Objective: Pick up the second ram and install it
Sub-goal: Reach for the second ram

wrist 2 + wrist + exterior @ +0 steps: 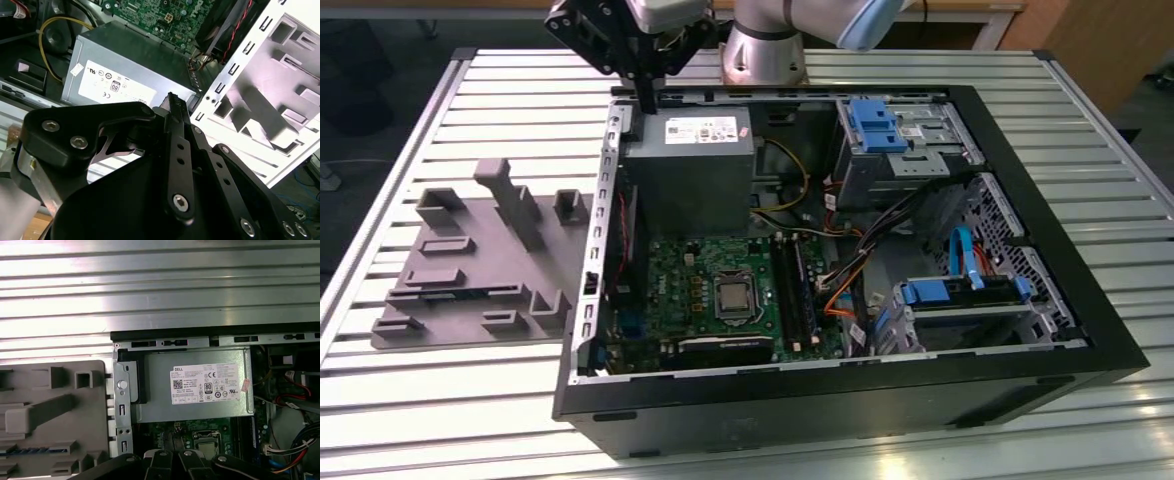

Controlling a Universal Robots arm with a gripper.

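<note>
Closed, empty pincer [647, 105] hovers at the case's [854, 420] eleven o'clock; the second ram [30, 450] apparently lies unpicked in its holder [20, 390].

Hand [647, 103] aloft, fingers [176, 117] together.

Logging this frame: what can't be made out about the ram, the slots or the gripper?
The second ram: in the first wrist view, a blue-green strip in the gray holder, probably it, is cut off by the picture's edge.
The memory slots: exterior view, too small to tell whether a module is seated.
The gripper: second wrist view, its own body hides what lies under it.
</note>
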